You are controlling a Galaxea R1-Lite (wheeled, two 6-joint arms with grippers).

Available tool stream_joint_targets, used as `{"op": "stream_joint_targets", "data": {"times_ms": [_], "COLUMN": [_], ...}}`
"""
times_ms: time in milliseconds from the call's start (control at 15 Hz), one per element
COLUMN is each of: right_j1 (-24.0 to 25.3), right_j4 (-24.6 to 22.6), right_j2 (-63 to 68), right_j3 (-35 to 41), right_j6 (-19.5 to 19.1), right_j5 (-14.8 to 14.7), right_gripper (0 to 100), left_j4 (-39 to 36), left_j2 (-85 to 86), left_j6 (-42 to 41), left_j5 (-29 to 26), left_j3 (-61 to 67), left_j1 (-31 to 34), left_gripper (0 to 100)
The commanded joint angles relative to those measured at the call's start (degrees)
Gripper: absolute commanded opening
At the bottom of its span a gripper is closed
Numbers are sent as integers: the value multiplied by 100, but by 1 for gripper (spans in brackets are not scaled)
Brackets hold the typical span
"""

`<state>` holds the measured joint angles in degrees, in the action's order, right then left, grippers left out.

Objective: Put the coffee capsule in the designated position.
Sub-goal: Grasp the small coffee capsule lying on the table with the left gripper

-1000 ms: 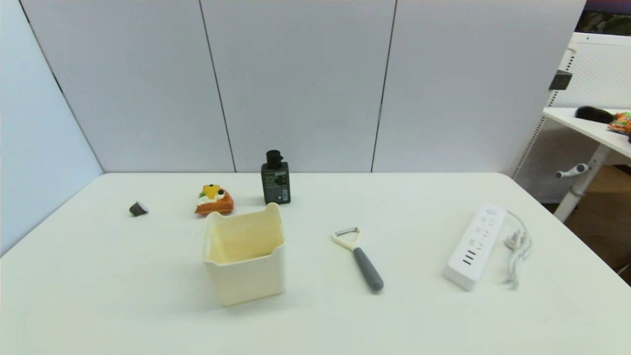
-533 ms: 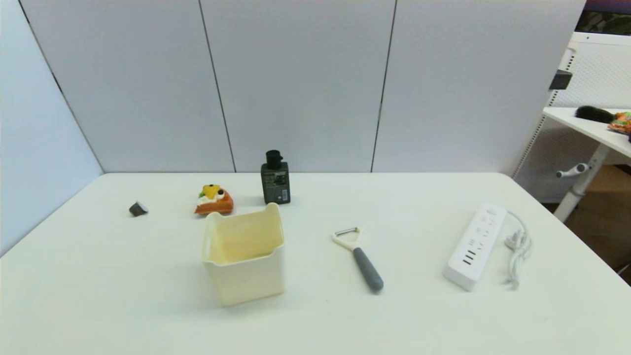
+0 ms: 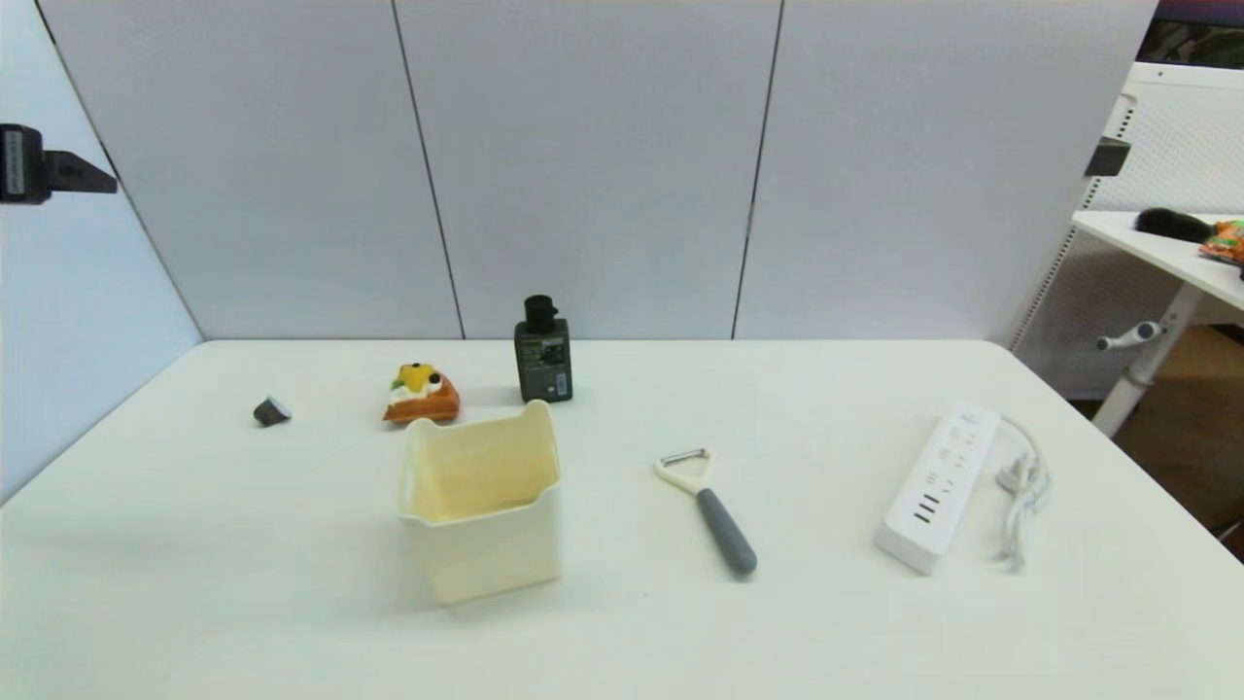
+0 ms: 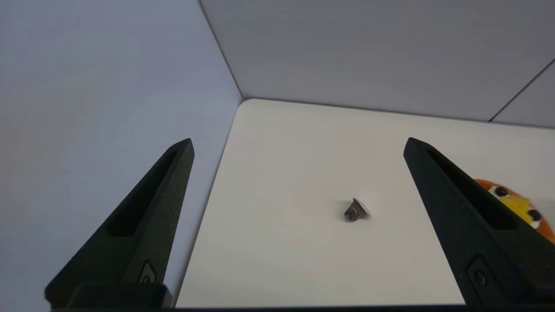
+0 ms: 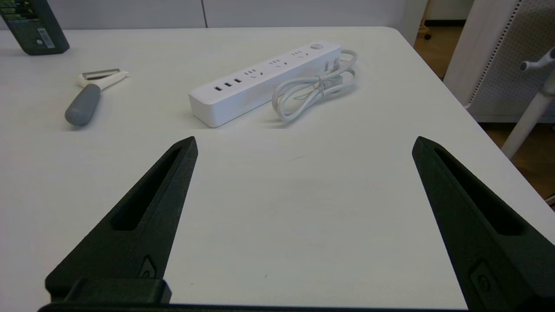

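Left gripper (image 4: 297, 145) has just entered at upper left, fingers apart, aimed at the capsule (image 3: 272, 411) lying on the table (image 3: 194, 544), well left of the bin (image 3: 481, 501); approach begun, right gripper (image 5: 303, 143) idle, fingers apart.

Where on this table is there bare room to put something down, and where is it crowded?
Free patches: the strip between the peeler and the power strip, the near edge in front of the bin, and the stretch between the coffee capsule and the bin. Crowded: the toy cake, black bottle and bin's back rim sit close together.
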<state>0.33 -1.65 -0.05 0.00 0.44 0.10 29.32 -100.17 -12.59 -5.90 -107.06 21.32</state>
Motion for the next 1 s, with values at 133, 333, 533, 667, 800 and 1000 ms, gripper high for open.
{"op": "stream_joint_targets", "data": {"times_ms": [133,333,533,667,800,1000], "right_j1": [11,2,2,2,2,2], "right_j4": [-2,-2,-2,-2,-2,-2], "right_j2": [5,5,5,5,5,5], "right_j3": [44,44,44,44,44,44], "right_j6": [0,0,0,9,0,0], "right_j5": [-1,-1,-1,8,8,-1], "right_gripper": [100,100,100,100,100,100], "left_j4": [364,426,478,900,1287,1665], "left_j2": [-1128,-1391,-1479,-1558,-1602,-1760], "left_j6": [-727,-639,741,1699,2252,3316], "left_j5": [-324,-263,405,1311,1733,1812], "left_j3": [-527,-439,-333,-324,-254,-245], "left_j1": [12,-146,-620,-910,-1060,-1244], "left_gripper": [100,100,100,100,100,100]}}
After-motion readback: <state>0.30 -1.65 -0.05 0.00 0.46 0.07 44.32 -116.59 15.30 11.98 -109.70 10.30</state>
